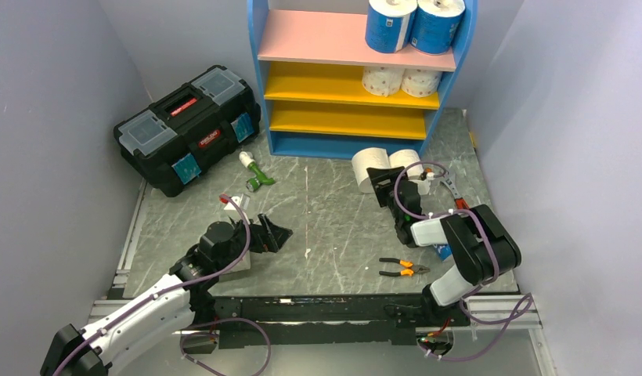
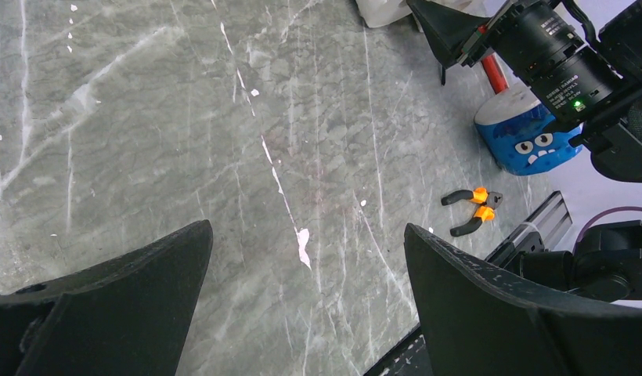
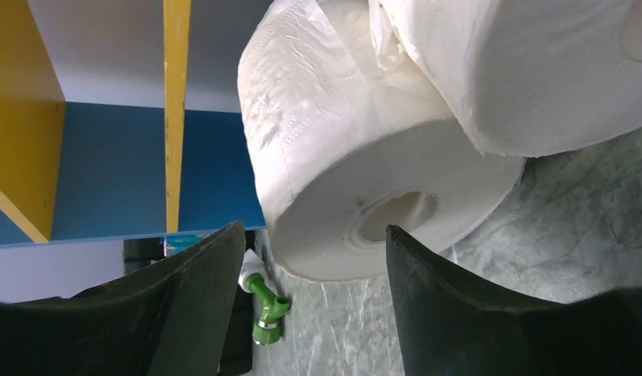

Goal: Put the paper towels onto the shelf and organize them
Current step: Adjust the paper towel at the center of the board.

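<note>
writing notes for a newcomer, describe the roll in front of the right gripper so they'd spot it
Find the blue-framed shelf; on the table before its base sit two plain white rolls. It is the left roll, faced by the right gripper; the right roll is not.

The left arm (image 1: 146,309) stretches low and forward, and the left gripper (image 1: 272,233) has its jaws spread wide. The right arm (image 1: 476,249) bends sharply at the elbow, and the right gripper (image 1: 384,184) points forward with its jaws partly apart.

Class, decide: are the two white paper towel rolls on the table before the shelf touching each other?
Touching. The right wrist view shows the left roll pressed against the right roll, no gap between.
</note>
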You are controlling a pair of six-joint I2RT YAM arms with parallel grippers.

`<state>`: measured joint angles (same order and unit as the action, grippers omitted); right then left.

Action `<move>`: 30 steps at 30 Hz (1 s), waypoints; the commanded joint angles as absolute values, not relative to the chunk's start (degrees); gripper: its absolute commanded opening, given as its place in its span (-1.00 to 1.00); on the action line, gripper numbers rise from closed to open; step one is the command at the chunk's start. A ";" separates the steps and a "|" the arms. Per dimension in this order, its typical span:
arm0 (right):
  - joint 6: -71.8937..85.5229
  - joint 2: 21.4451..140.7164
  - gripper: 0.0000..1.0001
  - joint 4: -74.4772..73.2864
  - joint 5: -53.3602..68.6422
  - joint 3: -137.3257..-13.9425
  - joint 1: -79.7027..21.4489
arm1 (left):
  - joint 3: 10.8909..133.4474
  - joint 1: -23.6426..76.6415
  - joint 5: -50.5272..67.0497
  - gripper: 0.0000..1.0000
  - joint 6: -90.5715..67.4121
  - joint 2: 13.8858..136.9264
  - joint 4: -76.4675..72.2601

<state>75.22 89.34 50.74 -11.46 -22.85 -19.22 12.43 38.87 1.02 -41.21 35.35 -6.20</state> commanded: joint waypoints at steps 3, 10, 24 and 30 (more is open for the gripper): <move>76.74 91.40 0.38 54.24 -14.03 -25.45 -19.98 | 11.63 39.05 0.18 0.99 -41.23 34.73 -7.37; 76.77 93.10 0.35 54.64 -13.76 -26.03 -19.98 | 11.82 39.02 0.18 0.99 -41.24 34.92 -7.36; 76.16 92.02 -0.16 55.37 -12.49 -24.46 -20.05 | 11.37 39.02 0.58 0.99 -42.22 33.09 -6.41; 75.52 90.88 -0.30 55.22 -11.80 -24.10 -20.15 | 11.12 39.09 0.70 0.99 -42.71 32.18 -6.12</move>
